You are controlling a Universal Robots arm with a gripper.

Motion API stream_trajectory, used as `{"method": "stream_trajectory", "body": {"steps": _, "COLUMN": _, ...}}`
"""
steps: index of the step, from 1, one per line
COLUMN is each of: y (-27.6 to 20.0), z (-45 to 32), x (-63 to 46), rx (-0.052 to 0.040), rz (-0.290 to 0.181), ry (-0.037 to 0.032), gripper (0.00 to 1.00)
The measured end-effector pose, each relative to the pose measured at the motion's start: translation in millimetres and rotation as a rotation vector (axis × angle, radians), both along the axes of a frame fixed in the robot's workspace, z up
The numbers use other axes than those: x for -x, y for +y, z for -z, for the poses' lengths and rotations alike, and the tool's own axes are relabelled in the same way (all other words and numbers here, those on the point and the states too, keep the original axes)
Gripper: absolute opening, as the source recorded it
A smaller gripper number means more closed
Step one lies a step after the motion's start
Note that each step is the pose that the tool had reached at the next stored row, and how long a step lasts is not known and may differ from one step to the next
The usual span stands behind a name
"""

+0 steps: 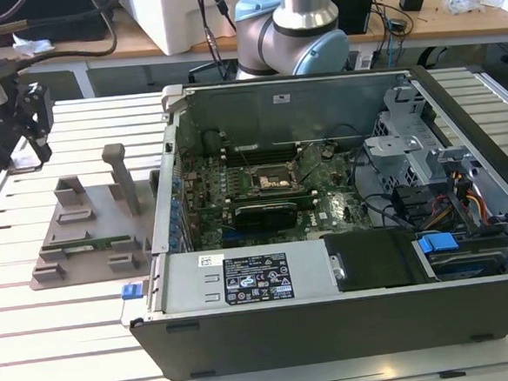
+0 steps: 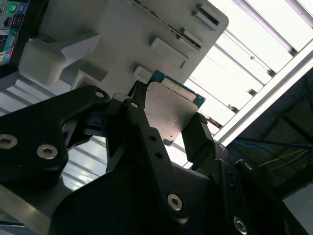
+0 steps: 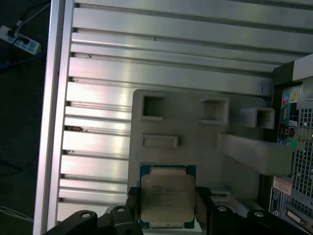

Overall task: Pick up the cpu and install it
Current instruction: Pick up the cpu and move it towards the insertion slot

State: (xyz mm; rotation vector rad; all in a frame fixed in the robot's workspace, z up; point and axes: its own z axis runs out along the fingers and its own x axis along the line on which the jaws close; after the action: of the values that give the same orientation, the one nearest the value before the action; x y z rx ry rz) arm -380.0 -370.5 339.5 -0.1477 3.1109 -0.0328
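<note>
Over the ribbed aluminium worktop, above the grey moulded fixture, your gripper clamps the flat, silvery square cpu; black fingers hide its side edges.

Slatted metal table bearing one open computer case, lying on its side. Inside: green motherboard, with the socket near its middle. Grey fixture just beside the case, on the exterior view's left, holding a green memory stick. Robot arm standing behind the case.
</note>
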Motion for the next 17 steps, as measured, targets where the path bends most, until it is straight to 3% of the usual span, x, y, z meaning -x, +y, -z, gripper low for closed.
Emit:
{"method": "stream_trajectory", "body": {"steps": 8, "y": 0.0, "z": -21.9, "x": 0.0, "rx": 0.0, "rz": 0.0, "ry": 0.0, "gripper": 0.55}}
{"method": "stream_trajectory", "body": {"steps": 17, "y": 0.0, "z": -40.0, "x": 0.0, "rx": 0.0, "rz": 0.0, "ry": -0.0001, "gripper": 0.55}}
